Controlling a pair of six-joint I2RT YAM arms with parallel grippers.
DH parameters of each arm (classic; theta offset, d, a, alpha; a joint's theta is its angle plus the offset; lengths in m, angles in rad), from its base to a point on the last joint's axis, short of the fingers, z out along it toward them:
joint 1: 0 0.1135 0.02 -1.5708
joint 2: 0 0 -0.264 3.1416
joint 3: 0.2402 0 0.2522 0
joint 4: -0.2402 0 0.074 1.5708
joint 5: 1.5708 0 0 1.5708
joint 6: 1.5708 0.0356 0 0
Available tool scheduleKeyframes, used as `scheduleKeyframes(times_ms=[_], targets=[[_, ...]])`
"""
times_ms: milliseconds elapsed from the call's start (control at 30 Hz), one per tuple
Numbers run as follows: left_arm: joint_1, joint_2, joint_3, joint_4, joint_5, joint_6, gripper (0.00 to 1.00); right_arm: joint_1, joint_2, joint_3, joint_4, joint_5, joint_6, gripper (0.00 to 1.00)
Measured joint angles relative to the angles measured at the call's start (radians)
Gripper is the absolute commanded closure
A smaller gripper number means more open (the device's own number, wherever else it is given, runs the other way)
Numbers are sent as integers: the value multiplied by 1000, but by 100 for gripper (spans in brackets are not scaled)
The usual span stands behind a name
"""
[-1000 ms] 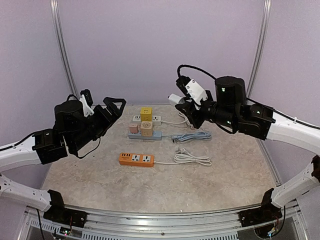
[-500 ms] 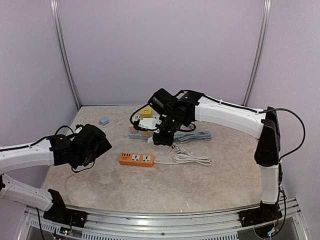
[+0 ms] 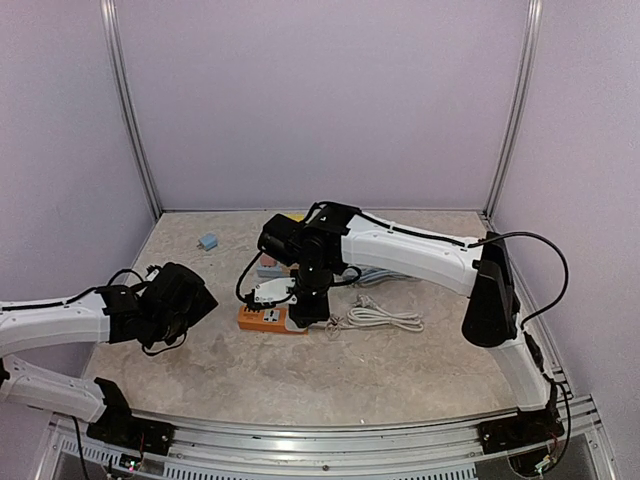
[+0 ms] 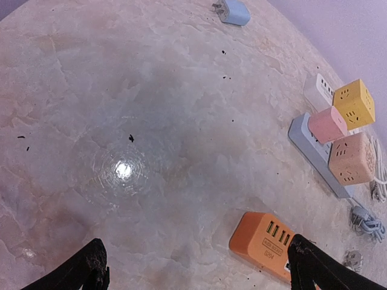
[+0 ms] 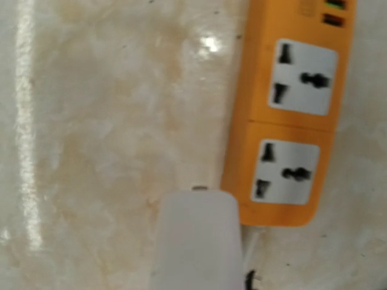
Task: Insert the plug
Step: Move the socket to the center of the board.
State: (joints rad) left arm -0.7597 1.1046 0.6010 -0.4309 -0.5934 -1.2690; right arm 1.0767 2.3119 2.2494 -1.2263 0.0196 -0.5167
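Where the mottled surface [image 3: 430,370] spreads out between the two arms, the right arm [image 3: 410,245] is seen stretched far across it toward the middle. The left arm [image 3: 60,320] is held low at its own side, well apart from the work.

Of the things laid out, the grey power strip [image 4: 309,152] at the back is the longest, with a yellow cube [image 4: 354,104], a pink cube [image 4: 328,124] and a tan cube [image 4: 351,158] seated on or against it. The orange power strip [image 5: 290,115] lies nearer, and a coiled white cord [image 3: 385,318] is spread just beside its right end. A small blue adapter [image 4: 233,11] lies by itself toward the far left corner.

The right fingers [image 3: 308,308] are closed on the white plug [image 5: 193,241]. It is held low above the surface, just off the cord end of the orange power strip, beside it rather than over it. Its prongs cannot be seen. The left fingers [image 4: 92,269] are spread wide and nothing is held in them.

The step in hand is judged to be the final approach, since the plug has been brought to the strip but is not yet lined up with an opening. Both sockets on the orange strip are free, and the nearer socket [image 5: 284,172] is the likely target.

A short sideways shift is called for next, so that the plug is set squarely over that socket. The prongs must then be turned to match the slots before a straight push down is made. Because the strip is not held by anything, it could slide or tip if it is pressed off-centre.
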Motion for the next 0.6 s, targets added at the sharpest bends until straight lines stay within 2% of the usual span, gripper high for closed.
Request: scheduleKeyframes(times_ms=[167, 333, 467, 600], targets=[[0, 9, -70, 141, 32, 42, 2, 6, 24, 15, -6, 34, -9, 100], [2, 95, -76, 290, 71, 82, 11, 6, 27, 5, 2, 79, 6, 100], [14, 210, -43, 354, 114, 101, 24, 2, -13, -98, 51, 96, 25, 100], [40, 291, -28, 412, 167, 104, 46, -5, -76, -212, 89, 106, 45, 100]])
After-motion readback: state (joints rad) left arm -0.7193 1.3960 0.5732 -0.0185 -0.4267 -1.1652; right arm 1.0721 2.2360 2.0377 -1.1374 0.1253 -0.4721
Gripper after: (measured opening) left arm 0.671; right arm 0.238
